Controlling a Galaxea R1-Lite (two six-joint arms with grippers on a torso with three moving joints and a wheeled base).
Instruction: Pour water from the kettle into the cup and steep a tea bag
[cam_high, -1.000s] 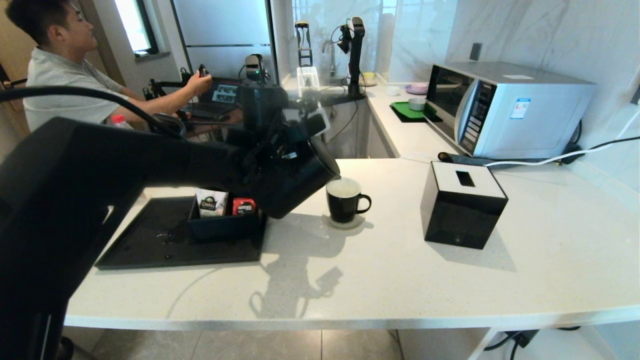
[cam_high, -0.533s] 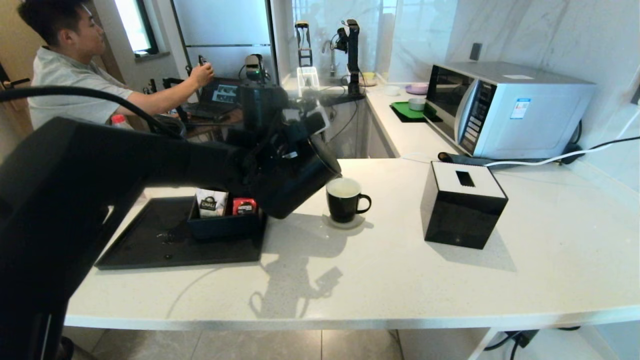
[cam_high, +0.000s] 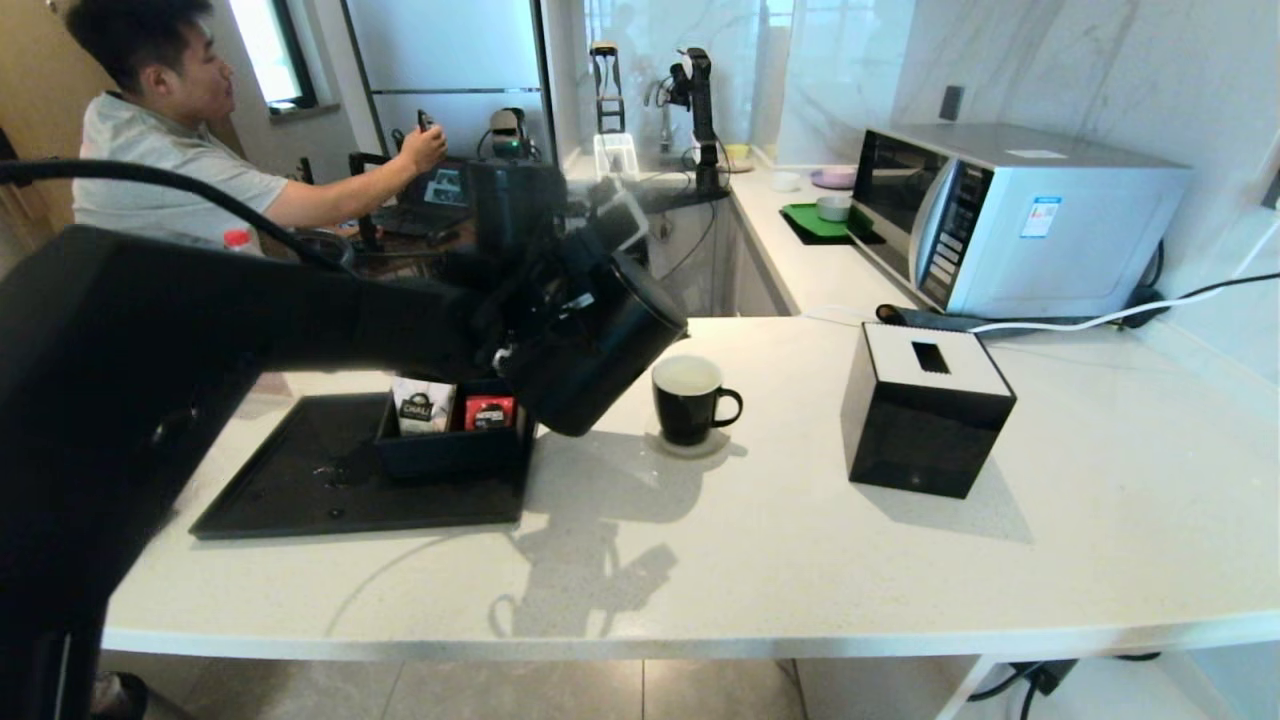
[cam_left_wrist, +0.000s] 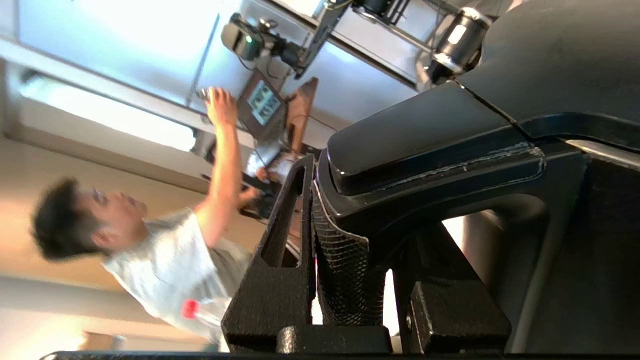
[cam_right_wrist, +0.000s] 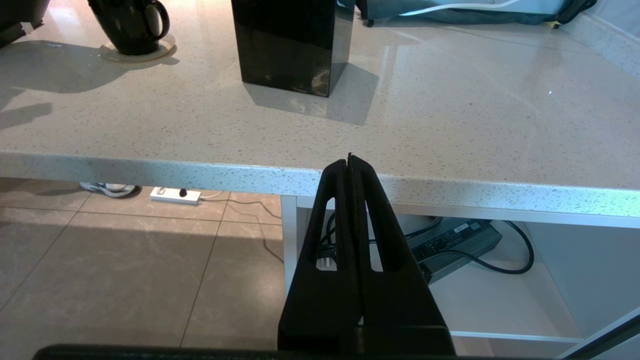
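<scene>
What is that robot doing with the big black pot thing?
That is a kettle. The robot's left gripper is clamped on its handle and holds it tilted in the air, spout toward a small black cup standing on the counter. No water can be seen pouring. The right gripper is shut and empty, parked down by the counter's front edge. Tea sachets sit in a box on a black tray beside the kettle.
</scene>
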